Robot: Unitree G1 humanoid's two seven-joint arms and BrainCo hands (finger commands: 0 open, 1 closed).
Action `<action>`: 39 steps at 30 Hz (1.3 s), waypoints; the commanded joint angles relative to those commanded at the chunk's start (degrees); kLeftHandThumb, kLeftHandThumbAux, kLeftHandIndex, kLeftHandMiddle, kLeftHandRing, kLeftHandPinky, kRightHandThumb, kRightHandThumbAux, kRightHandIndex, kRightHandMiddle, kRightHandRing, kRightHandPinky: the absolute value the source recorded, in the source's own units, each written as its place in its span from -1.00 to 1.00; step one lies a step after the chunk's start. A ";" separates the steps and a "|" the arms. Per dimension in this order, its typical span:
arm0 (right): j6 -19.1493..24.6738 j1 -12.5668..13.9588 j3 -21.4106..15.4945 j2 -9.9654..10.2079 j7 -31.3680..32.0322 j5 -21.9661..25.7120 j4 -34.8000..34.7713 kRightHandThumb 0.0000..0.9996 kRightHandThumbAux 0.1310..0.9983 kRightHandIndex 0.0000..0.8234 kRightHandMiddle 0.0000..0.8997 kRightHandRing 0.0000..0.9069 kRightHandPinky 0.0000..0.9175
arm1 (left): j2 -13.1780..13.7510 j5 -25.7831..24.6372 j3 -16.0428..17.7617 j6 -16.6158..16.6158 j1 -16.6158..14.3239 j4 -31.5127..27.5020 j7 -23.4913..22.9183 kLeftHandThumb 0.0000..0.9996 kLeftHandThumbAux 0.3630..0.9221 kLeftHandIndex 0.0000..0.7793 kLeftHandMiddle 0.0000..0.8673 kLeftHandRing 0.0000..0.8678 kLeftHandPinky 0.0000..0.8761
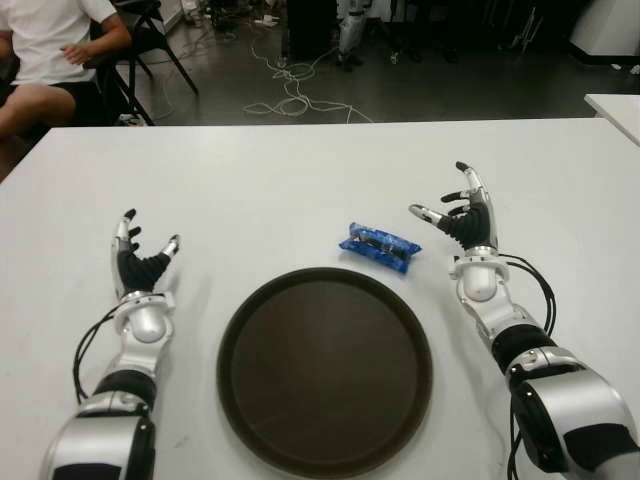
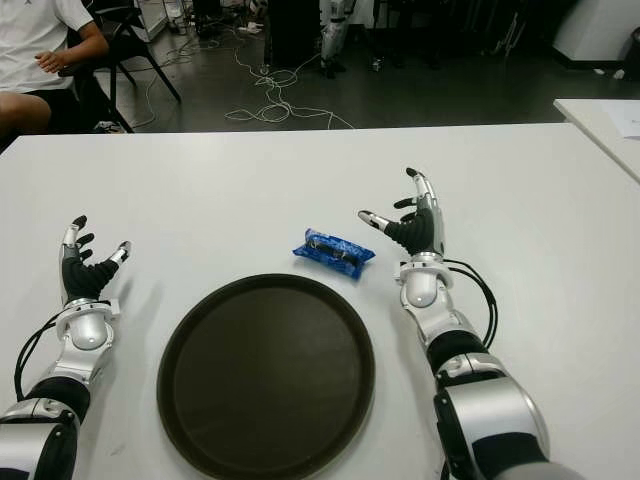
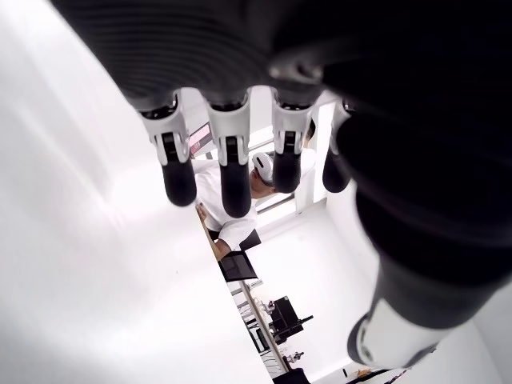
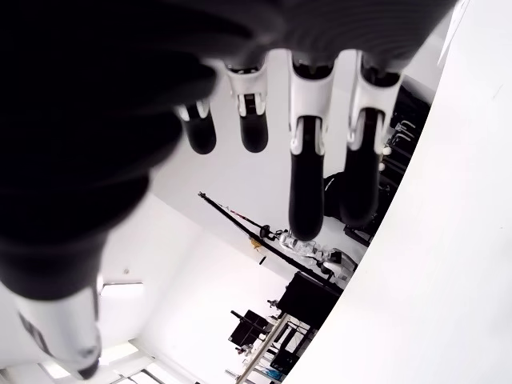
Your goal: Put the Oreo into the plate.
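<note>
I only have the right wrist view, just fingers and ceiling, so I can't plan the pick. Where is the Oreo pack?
Observer: The blue Oreo pack lies on the white table, just beyond the far right rim of the brown plate, not on it.
Operator: Is my right robot hand near it?
Observer: The right robot hand shows to the right of the pack, palm facing inward, fingers spread, holding nothing and clear of the pack.
Operator: And the left one?
Observer: The left robot hand shows left of the plate, open and empty.
Operator: Anyone nearby?
Observer: A person sits beyond the table's far left corner.
</note>
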 joint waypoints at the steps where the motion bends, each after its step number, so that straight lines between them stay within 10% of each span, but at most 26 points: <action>1: 0.09 0.00 0.03 0.01 -0.16 -0.06 0.00 -1.00 0.26 -0.93 0.52 0.79 0.78 | -0.01 0.00 0.00 -0.07 0.02 0.00 0.03 -0.54 0.46 -0.72 -0.76 -0.73 -0.64; 13: -0.73 0.23 -0.13 0.13 -0.05 0.28 -0.16 -1.00 0.26 -0.94 0.51 0.82 0.78 | -0.14 0.19 -0.15 -0.59 0.16 -0.07 0.24 -0.50 0.46 -0.68 -0.72 -0.69 -0.58; 18: -0.87 0.27 0.15 0.02 -0.19 -0.07 -0.19 -1.00 0.32 -0.94 0.13 0.71 0.61 | -0.12 0.43 -0.32 -0.45 0.16 -0.13 0.37 -0.48 0.48 -0.67 -0.75 -0.71 -0.59; 22: -1.20 0.37 0.70 -0.19 -0.02 -0.60 -0.28 -1.00 0.32 -0.99 -0.64 -0.23 -0.31 | -0.17 0.47 -0.34 -0.39 0.19 -0.22 0.45 -0.47 0.49 -0.69 -0.74 -0.71 -0.61; 26: -1.37 0.45 1.63 -0.53 -0.08 -1.52 -0.40 -1.00 0.29 -1.00 -0.92 -0.82 -0.82 | -0.21 0.31 -0.21 -0.58 0.25 -0.27 0.34 -0.49 0.49 -0.69 -0.76 -0.72 -0.63; 39: -3.85 0.45 5.15 -1.43 -1.32 -5.13 -0.17 -1.00 0.39 -0.99 -1.00 -1.00 -0.97 | 0.05 0.84 -0.67 -0.38 0.26 -0.26 0.35 -0.52 0.44 -0.69 -0.72 -0.66 -0.53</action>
